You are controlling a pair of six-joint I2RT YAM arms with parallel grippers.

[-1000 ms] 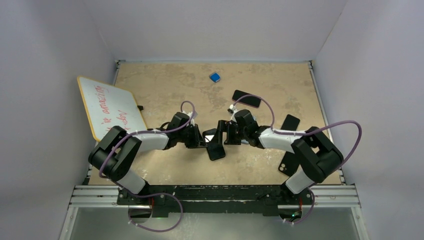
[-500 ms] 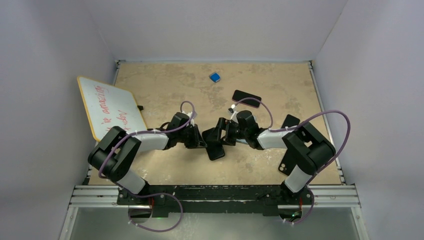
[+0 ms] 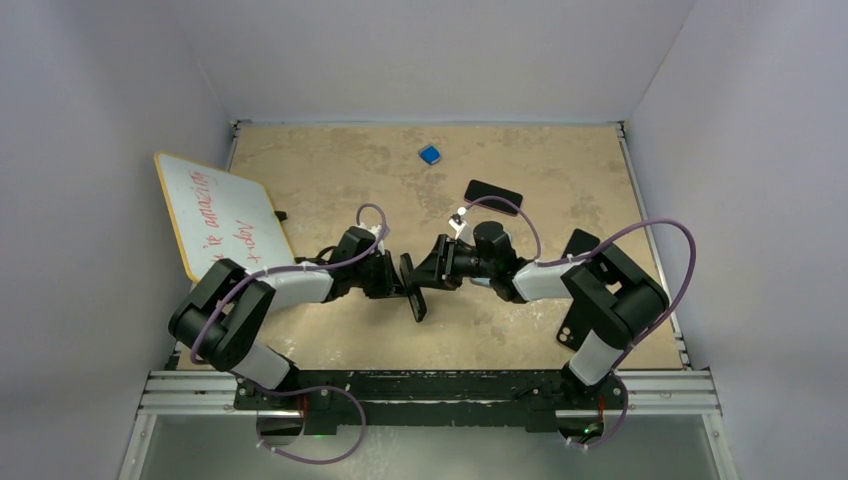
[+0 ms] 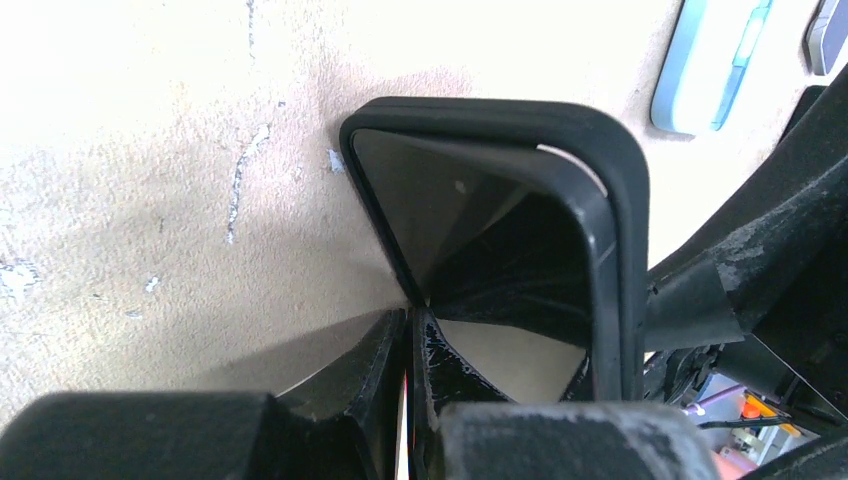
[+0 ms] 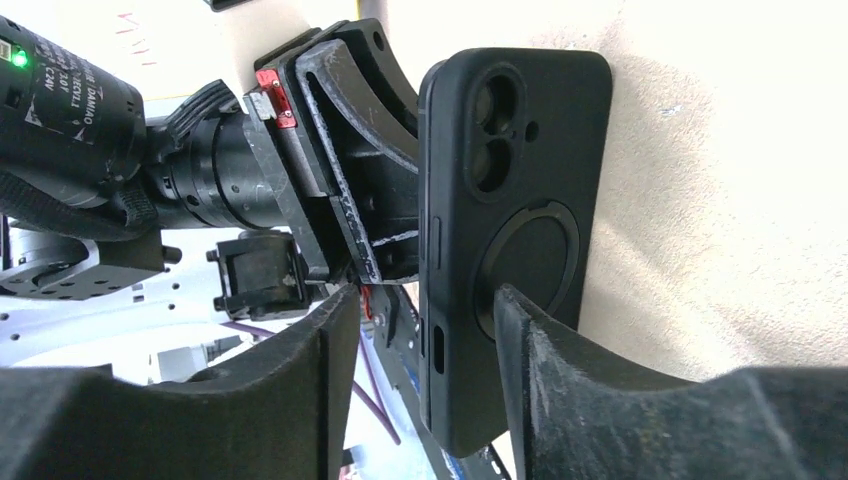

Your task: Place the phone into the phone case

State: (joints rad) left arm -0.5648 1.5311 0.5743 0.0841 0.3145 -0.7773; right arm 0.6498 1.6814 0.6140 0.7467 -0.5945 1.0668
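The black phone case (image 3: 413, 293) stands on its long edge near the middle of the table (image 3: 330, 170), with its open face towards 9 o'clock and its back towards 3 o'clock. The left gripper (image 4: 412, 318) comes in from 9 o'clock. Its jaws are together, clamped on the thin rim of the case, with one tip lying inside the shell.

The right gripper (image 5: 425, 292) sits at the case's 2 o'clock with its jaws apart, astride the case's thickness. One finger (image 5: 570, 390) lies against the ringed back, and the other stands clear of the front edge with a gap showing. A dark phone (image 3: 493, 197) lies flat on the table at roughly 1 o'clock from the case, well apart from both grippers. The inside of the case is glossy and mirrors the left fingers, and I cannot tell for certain whether it is empty.

The step in hand looks like the right gripper taking a hold on the case.

- Bring the jaws together squarely across the flat back, around mid-length and below the camera cut-out, so the shell does not twist.
- The left clamp should not let go until that hold is firm, because a thin rim pinch slips easily.
- Any finger inside the shell should sit near one end, leaving the open face free for the phone.
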